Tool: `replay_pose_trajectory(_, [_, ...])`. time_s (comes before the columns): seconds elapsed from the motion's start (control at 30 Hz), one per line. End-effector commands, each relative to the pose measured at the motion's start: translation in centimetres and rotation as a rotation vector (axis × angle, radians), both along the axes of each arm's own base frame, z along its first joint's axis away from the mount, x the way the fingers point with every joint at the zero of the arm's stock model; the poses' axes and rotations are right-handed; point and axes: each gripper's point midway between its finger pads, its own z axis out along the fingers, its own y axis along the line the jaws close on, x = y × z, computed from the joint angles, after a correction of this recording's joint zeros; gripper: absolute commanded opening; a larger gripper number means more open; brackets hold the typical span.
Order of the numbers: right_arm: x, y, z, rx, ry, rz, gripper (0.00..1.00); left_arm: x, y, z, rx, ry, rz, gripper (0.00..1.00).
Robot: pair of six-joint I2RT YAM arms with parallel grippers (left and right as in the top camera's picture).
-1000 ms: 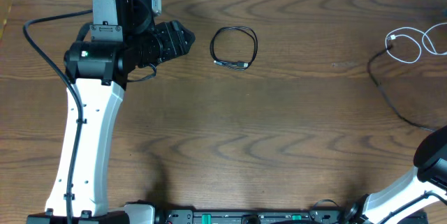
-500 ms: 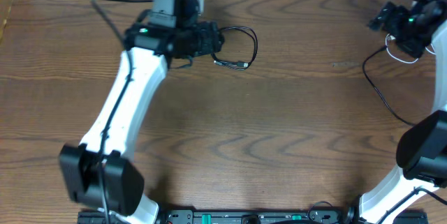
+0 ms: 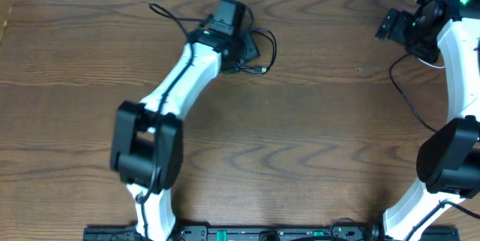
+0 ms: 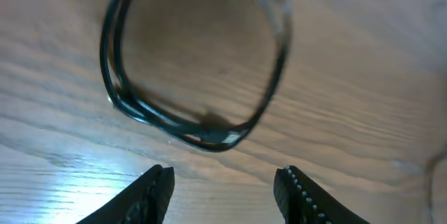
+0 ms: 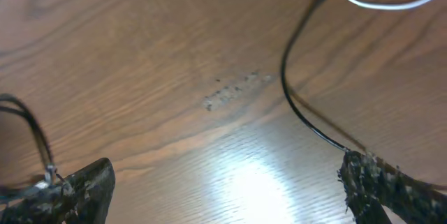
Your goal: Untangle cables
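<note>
- Two arms out over a wooden table (image 3: 300, 158), both reaching toward the top edge of the overhead view.
- On the left gripper (image 4: 223, 185): jaws apart, nothing between them, held well above the black coil (image 4: 202, 132).
- Of the black coil: a doubled loop lying flat on the wood, left of centre; near rim below the fingertips (image 4: 159, 182), seemingly not touching.
- From overhead: left part of the loop hidden under the left wrist, right part and plug (image 3: 259, 69) showing.
- On the right gripper (image 5: 223, 192): spread wide and empty, above bare wood at the far right.
- Of the white cable (image 5: 380, 5): only a curved stretch seen at the top of the right wrist view, beyond the fingers, well apart from the black coil.
- Of the black cord (image 5: 288, 91): thin, curving from beside the white cable's end down to the right-hand finger (image 5: 377, 182); contact there unclear.
- From overhead: white cable mostly hidden beneath the right arm.
</note>
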Motion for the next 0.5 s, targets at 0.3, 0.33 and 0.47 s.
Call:
replay_pose_trajectory(0.3, [-2.6,0.0,-4.5,-0.007,0.107,-0.020,0.99,1.5,1.9,-6.6,0.096,0.056,0.224,0.51])
replay_pose_trajectory(0.33, [-2.8,0.1,-4.9,-0.004,0.114,-0.019,0.99,1.6,1.8,-6.8,0.093,0.053,0.227,0.51])
replay_pose_trajectory(0.47, [-3.5,0.2,-6.1,0.002,0.141,-0.026,0.99,2.1,1.5,-8.1,0.086,0.051,0.227,0.49])
